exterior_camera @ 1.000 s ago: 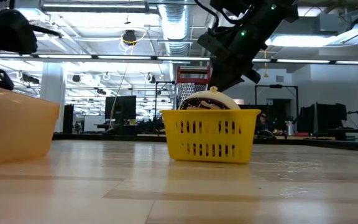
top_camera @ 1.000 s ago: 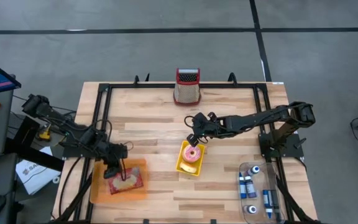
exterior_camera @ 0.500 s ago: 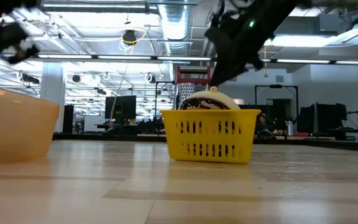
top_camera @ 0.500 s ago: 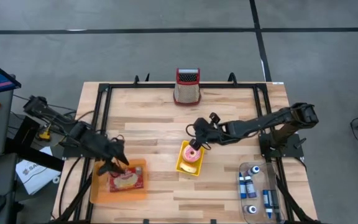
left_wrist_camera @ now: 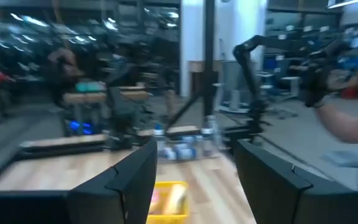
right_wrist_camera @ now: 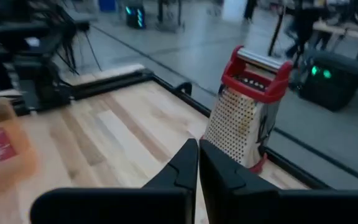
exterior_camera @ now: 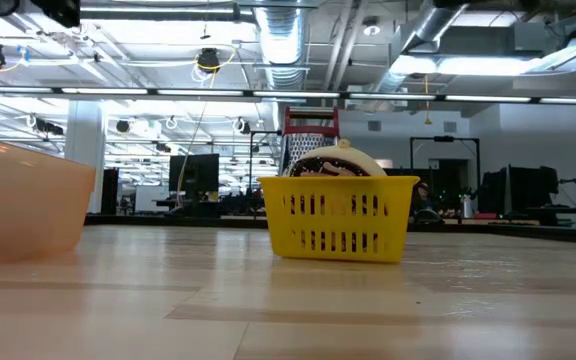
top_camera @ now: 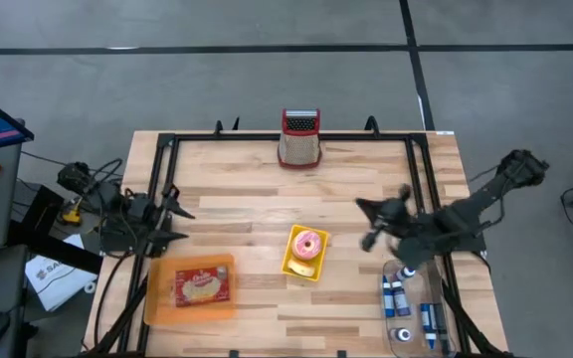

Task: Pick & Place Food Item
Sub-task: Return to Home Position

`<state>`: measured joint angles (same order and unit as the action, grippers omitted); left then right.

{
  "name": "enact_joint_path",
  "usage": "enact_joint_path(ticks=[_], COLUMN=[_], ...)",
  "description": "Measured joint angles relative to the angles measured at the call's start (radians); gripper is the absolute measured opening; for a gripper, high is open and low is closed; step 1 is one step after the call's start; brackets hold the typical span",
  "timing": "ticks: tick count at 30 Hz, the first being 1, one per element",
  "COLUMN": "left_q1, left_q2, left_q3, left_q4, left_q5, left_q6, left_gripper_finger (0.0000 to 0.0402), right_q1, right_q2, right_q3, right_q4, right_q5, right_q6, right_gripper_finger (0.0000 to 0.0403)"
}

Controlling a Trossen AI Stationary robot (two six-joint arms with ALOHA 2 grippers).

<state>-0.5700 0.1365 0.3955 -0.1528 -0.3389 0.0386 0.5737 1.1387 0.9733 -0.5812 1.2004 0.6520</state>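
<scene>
1. Pale wooden desk (top_camera: 237, 179) in the middle of a grey floor (top_camera: 267, 89), seen from straight above.
2. In the orange bin (top_camera: 162, 298) at the desk's near-left corner: the red popcorn bag (top_camera: 200, 287), flat, long axis seemingly running left to right across the desk.
3. Just past that bin's far edge, by the desk's left side and clear of both bin and bag: the left claw (left_wrist_camera: 196, 146), part open and empty, aimed across the desk toward the yellow basket (exterior_camera: 338, 215).
4. Far nearer the bag than the right claw (right_wrist_camera: 197, 149), pinched fully together on nothing, near the far end of the transparent bin (top_camera: 413, 316) and facing the grater (right_wrist_camera: 244, 118).
5. Left arm folded up along the desk's left side; right arm bent, elbow out beyond the desk's right side.
6. Judged: no grasp left to make, only folding both arms away from the bins.
</scene>
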Motion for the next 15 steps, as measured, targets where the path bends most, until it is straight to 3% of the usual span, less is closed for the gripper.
enact_joint_path(ticks=[3, 10, 15], left_q1=[0.011, 0.061, 0.128], left_q2=[-0.066, -0.136, -0.136], left_q3=[-0.055, -0.137, -0.172], left_q4=[0.016, 0.067, 0.064], left_q5=[-0.067, -0.122, -0.124], left_q6=[0.058, 0.140, 0.141], left_gripper_finger=[0.0215, 0.0228, 0.0232], right_q1=[0.110, 0.208, 0.229], right_q2=[-0.114, -0.343, -0.453], right_q3=[-0.133, -0.472, -0.696], right_q4=[0.034, 0.264, 0.582], right_q5=[0.073, 0.082, 0.068], right_q6=[0.026, -0.005, -0.137], right_gripper_finger=[0.0008, 0.0008, 0.0008])
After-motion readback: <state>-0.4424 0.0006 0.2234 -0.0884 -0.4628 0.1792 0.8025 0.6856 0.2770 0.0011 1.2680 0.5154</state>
